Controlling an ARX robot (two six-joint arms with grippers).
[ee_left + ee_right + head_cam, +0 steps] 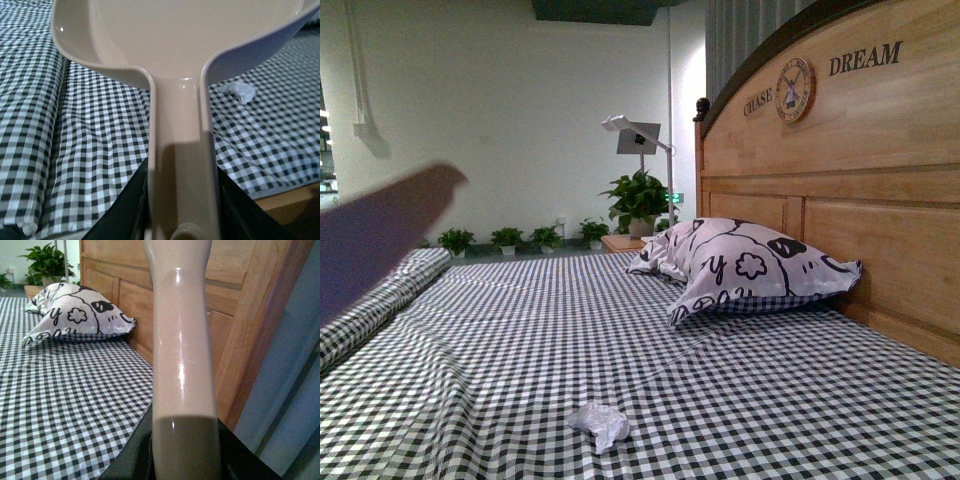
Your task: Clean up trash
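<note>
The trash [601,424], a small crumpled wad of white paper, lies on the checked bed cover near the front. In the left wrist view the trash [240,90] shows just past the dustpan's edge. My left gripper [182,210] is shut on the handle of the beige dustpan [175,40], whose scoop is held above the cover. A blurred dark shape [380,235] at the left of the front view may be that dustpan. My right gripper [184,450] is shut on the beige brush handle [181,340]; the brush head is out of view.
A black-and-white patterned pillow [745,265] leans near the wooden headboard [840,190] on the right. A rolled fold of the cover [380,300] runs along the left side. Potted plants [638,200] and a lamp [640,135] stand beyond the bed's far end.
</note>
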